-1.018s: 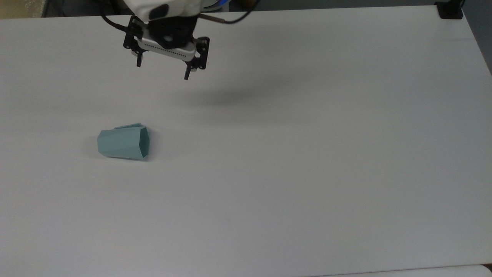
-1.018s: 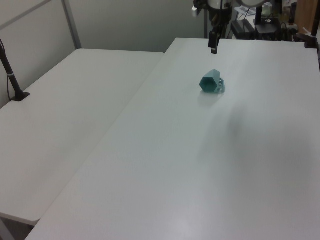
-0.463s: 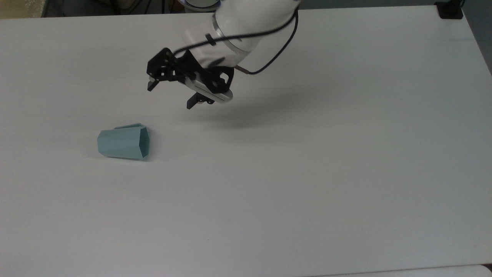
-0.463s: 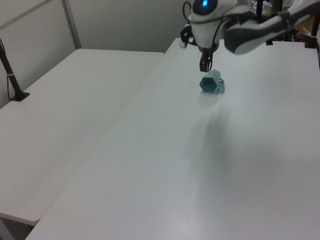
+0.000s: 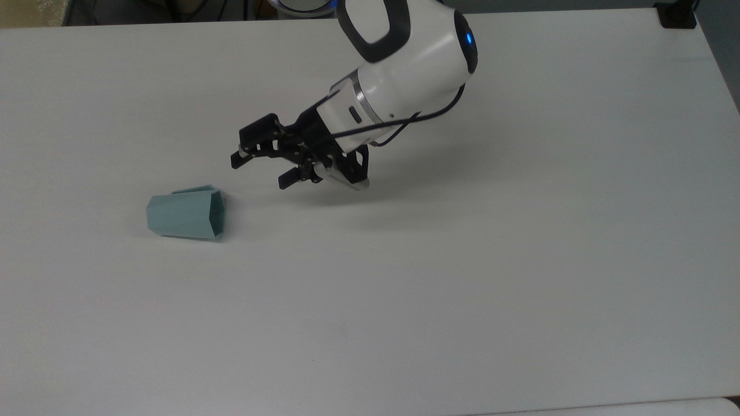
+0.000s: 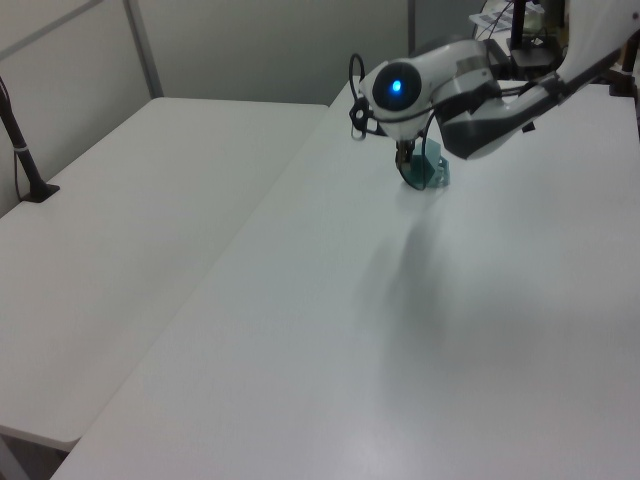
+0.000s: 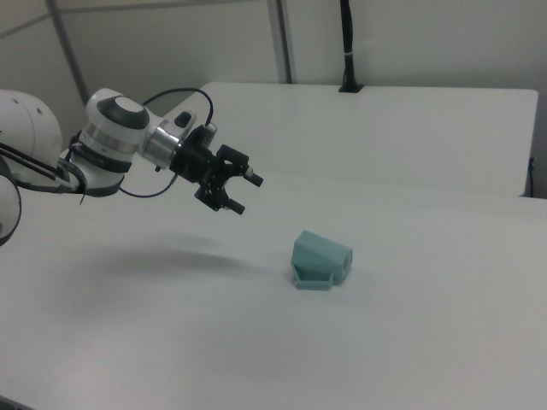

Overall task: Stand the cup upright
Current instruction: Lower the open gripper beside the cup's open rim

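Observation:
The pale teal cup lies on its side on the white table, mouth toward the top view's right, handle on its far side. In the right view the cup rests with its handle flat on the table at the front. In the left view the arm covers part of the cup. My gripper hovers above the table, up and to the right of the cup in the top view, tilted with its tips toward the cup. It is open, with nothing between the fingers. In the right view the gripper is left of the cup and apart from it.
A second white table adjoins on the left view's left. A black clamp sits at the table's far right corner in the top view. A black post stands at the back in the right view.
The arm has swung down and toward the cup, tilting from pointing straight down to pointing sideways at the cup. The fingers have stayed open. The cup has not moved.

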You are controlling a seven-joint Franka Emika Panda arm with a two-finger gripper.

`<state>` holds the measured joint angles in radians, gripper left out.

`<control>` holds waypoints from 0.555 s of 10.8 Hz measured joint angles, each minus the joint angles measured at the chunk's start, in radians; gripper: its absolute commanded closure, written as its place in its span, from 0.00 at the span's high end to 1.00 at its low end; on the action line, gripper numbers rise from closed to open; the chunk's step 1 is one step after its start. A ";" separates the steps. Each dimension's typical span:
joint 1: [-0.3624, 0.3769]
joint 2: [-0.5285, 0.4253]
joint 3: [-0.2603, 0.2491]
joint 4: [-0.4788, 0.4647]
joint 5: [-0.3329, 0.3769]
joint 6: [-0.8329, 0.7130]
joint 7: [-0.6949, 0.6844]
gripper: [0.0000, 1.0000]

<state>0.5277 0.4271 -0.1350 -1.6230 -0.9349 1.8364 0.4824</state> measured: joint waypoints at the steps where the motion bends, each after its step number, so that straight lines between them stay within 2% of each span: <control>1: 0.000 0.021 0.001 0.000 -0.006 0.000 0.000 1.00; 3: -0.007 0.054 0.001 0.000 -0.031 0.000 0.008 1.00; 6: -0.042 0.082 0.000 0.000 -0.066 0.000 0.146 1.00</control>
<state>0.4858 0.5095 -0.1354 -1.6228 -1.0013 1.8364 0.6289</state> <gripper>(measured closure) 0.000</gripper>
